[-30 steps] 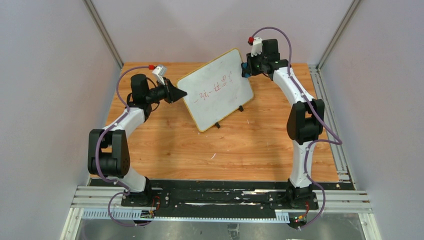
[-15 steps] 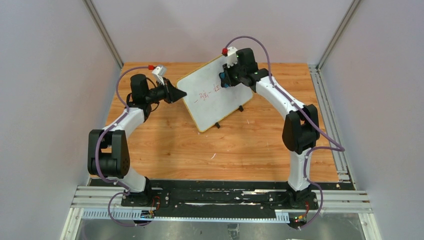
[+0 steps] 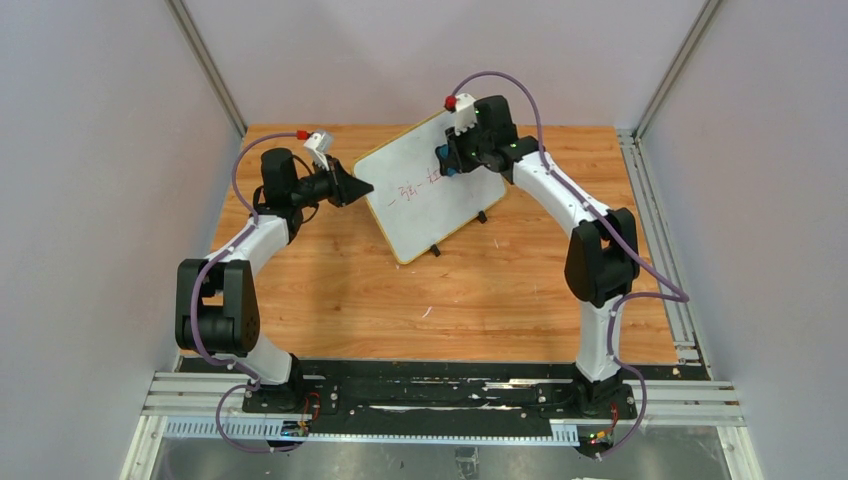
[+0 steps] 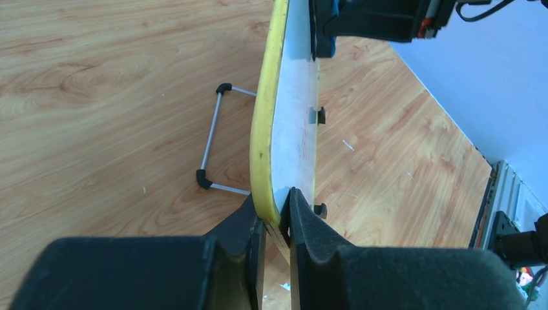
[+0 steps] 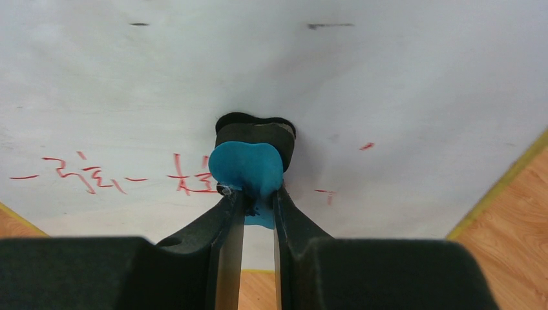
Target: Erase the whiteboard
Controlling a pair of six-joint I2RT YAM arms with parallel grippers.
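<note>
Board (image 3: 430, 200) sits centre-top in the top view on the wood table (image 3: 500, 290). It's propped on two small black feet (image 3: 435, 250) along its lower edge and leans back. Long axis runs diag., lower left to upper right of the frame. The white face looks toward the lower right & up at the cam. Thin yellow frame all round, rounded corners. Red writing (image 3: 412, 186) runs along the long axis across the mid of the face; its right end is hidden by the R gripper (image 3: 447, 160) in that view.

L gripper (image 3: 364, 188) reaches in from the left of the frame and is clamped on the board's left short edge. In the left wrist view both fingers pinch the yellow rim at bottom centre, one each side of the board. That view shows the board nearly edge-on, running up the frame. A wire stand (image 4: 212, 139) w/ black corner caps sits on its back side, left of it.

R gripper is over the board's upper part, fingers closed on a blue eraser (image 5: 249, 166). In the right wrist view the eraser's black pad presses on the white face at mid-frame, touching the right end of the red strokes. A few faint red marks lie just right of it, and two short dark marks sit near the top of that view.
</note>
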